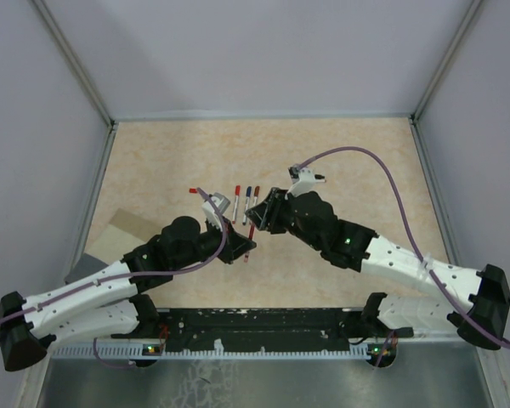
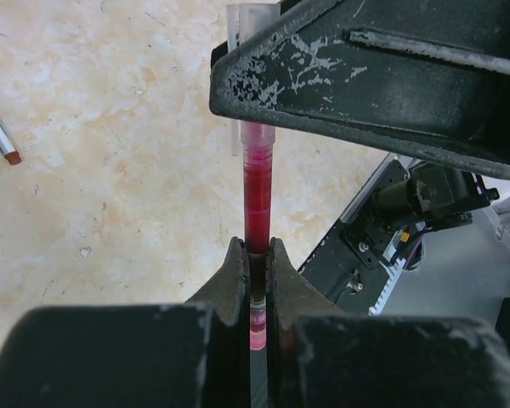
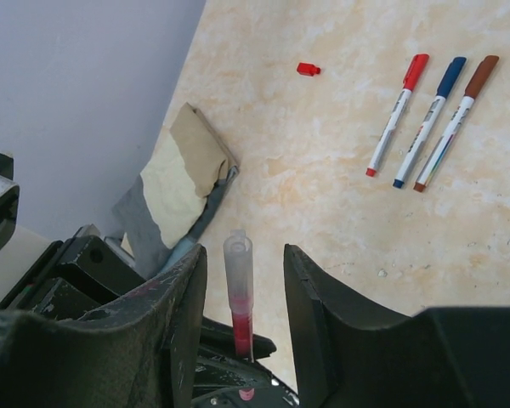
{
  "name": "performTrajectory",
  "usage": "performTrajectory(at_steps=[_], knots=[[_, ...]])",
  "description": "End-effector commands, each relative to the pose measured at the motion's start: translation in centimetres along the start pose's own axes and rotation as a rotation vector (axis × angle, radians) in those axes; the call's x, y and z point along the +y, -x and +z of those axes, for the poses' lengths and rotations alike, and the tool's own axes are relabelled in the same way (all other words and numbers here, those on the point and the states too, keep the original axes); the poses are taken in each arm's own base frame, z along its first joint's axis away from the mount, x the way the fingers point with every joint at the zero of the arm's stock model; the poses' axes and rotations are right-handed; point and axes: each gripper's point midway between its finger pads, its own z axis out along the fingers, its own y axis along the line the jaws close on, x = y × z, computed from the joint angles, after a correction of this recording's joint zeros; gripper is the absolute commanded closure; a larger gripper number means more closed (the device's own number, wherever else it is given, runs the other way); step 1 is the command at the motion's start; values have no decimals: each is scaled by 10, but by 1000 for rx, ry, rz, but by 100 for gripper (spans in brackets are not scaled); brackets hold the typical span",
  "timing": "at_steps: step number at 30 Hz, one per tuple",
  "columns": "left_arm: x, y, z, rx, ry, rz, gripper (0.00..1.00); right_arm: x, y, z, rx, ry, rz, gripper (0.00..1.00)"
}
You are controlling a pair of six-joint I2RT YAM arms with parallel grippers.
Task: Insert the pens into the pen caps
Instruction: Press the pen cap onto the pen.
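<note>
My left gripper (image 2: 257, 255) is shut on a red pen (image 2: 257, 200), which stands out straight from its jaws. The pen's far end carries a clear, colourless cap (image 3: 237, 259). My right gripper (image 3: 245, 280) is open around that end, its fingers standing apart from it on both sides. In the top view the two grippers meet at the table's middle, left gripper (image 1: 238, 240) and right gripper (image 1: 257, 214). Three capped pens lie side by side on the table: red (image 3: 394, 115), blue (image 3: 427, 121) and brown (image 3: 454, 121). A loose red pen cap (image 3: 307, 69) lies further off.
A folded beige and grey cloth (image 1: 119, 231) lies at the table's left edge. Grey walls stand around the table (image 1: 340, 161). A black rail (image 1: 263, 323) runs between the arm bases at the near edge.
</note>
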Motion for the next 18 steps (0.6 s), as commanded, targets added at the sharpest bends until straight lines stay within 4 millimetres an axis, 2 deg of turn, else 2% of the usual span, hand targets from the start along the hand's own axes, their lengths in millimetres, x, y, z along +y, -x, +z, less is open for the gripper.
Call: performTrajectory(at_steps=[1,9,12,16,18], knots=[[-12,12,0,-30,-47,14,100,20,33,-1,-93,50,27,59],[-13,12,1,-26,-52,17,100,17,34,1,-102,37,37,60],[-13,11,2,-22,-53,21,100,14,33,2,-101,30,45,66],[-15,14,3,-23,-55,35,100,11,26,4,-84,24,58,83],[-16,17,2,-26,-56,41,100,10,22,4,-72,27,62,88]])
